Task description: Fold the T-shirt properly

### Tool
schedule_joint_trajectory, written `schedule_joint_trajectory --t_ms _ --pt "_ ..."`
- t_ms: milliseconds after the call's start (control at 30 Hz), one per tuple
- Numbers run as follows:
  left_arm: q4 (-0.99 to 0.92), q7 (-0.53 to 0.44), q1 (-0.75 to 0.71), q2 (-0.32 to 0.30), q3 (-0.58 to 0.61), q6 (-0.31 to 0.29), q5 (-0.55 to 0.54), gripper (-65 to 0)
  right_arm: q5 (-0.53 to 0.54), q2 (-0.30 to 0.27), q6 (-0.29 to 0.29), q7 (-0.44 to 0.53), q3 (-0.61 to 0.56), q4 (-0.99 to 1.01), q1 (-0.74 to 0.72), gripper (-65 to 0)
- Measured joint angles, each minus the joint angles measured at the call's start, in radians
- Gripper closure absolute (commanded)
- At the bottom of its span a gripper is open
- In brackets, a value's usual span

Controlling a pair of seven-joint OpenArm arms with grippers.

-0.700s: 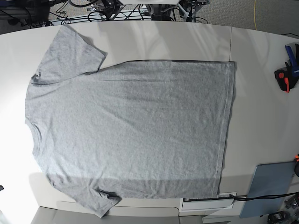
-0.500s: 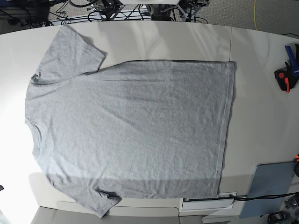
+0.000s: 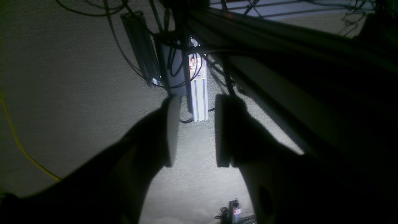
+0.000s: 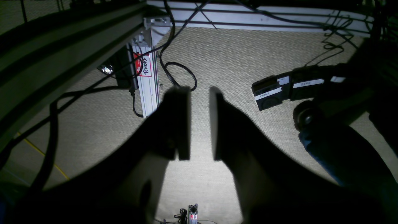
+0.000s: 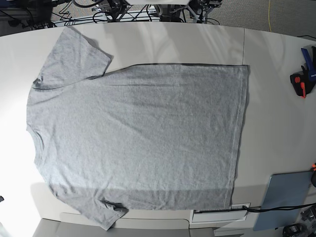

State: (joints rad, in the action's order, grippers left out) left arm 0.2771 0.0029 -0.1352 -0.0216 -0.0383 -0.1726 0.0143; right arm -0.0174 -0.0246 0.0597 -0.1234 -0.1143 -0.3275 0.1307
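The heather-grey T-shirt [image 5: 138, 138] lies spread flat on the white table [image 5: 276, 123], plain side up, neck at the left and hem at the right. One sleeve points to the far edge, the other hangs at the near edge with its tip folded over. No lettering shows. Both grippers appear in part at the top edge of the base view. In the left wrist view my left gripper [image 3: 194, 132] is open and empty, looking down at carpet below the table. In the right wrist view my right gripper [image 4: 199, 123] is open a little and empty, also over carpet.
A red and black clamp tool [image 5: 302, 81] with a blue one [image 5: 309, 59] lies at the table's right edge. A grey pad [image 5: 284, 197] sits at the near right, with a white box and cable [image 5: 222, 213] beside it. Aluminium frame posts [image 3: 199, 93] and cables hang below.
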Motion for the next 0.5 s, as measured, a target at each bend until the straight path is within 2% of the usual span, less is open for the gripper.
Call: schedule_joint_trajectory --t_ms 400,500 --pt "0.002 -0.019 -0.003 0.0 0.0 0.0 0.02 -20.4 0.0 0.0 0.0 0.001 0.0 0.0 0.0 -11.4" --pt "0.056 -0.023 -0.035 0.0 0.0 0.001 0.02 -20.4 0.0 0.0 0.0 0.01 0.0 -0.002 0.003 -11.4"
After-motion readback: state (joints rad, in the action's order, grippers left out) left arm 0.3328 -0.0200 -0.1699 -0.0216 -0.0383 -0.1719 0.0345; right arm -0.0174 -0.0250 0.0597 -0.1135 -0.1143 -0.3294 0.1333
